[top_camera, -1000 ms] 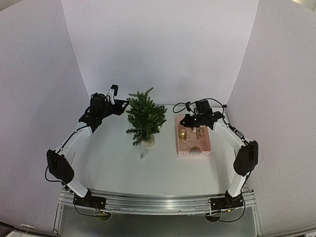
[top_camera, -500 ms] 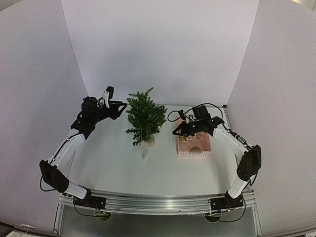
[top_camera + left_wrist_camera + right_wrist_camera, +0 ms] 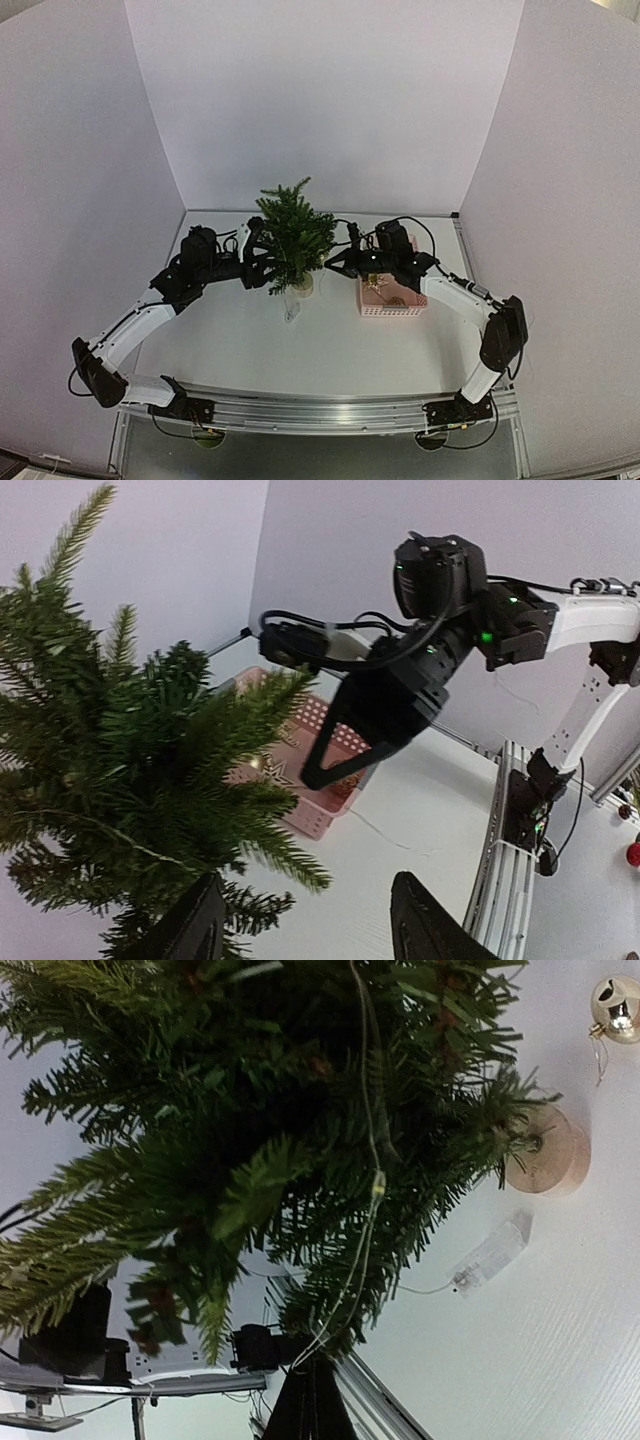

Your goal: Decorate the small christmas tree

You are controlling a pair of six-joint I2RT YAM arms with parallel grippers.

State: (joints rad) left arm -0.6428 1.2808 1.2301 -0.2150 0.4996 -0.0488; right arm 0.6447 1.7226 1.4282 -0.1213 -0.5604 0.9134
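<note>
Green needles fill the middle of the scene: the small christmas tree (image 3: 293, 238) stands upright on the white desk (image 3: 230, 335), between the two arms and towards the back. Its pale round base (image 3: 545, 1150) sits flat on the desk.

Left fingers (image 3: 200, 930): apart, nothing between them. They are at the tree's left side, low among the outer branches; one finger is just beside a lower bough in the left wrist view.

Right fingers (image 3: 310, 1400): pressed together, at the tree's right side. A thin light wire (image 3: 362, 1230) hangs down through the branches, and its lower end runs into their tip, so they are clamped on it. A small bulb shows partway along the wire.

Clear plastic battery box (image 3: 490, 1252) lies on the desk in front of the base, with a fine lead trailing from it.

Gold bauble (image 3: 615, 1005) rests on the desk near the base, apart from it.

Pink basket (image 3: 392, 297) sits to the right of the tree, under the right arm. There are gold pieces inside, too small to name.
</note>
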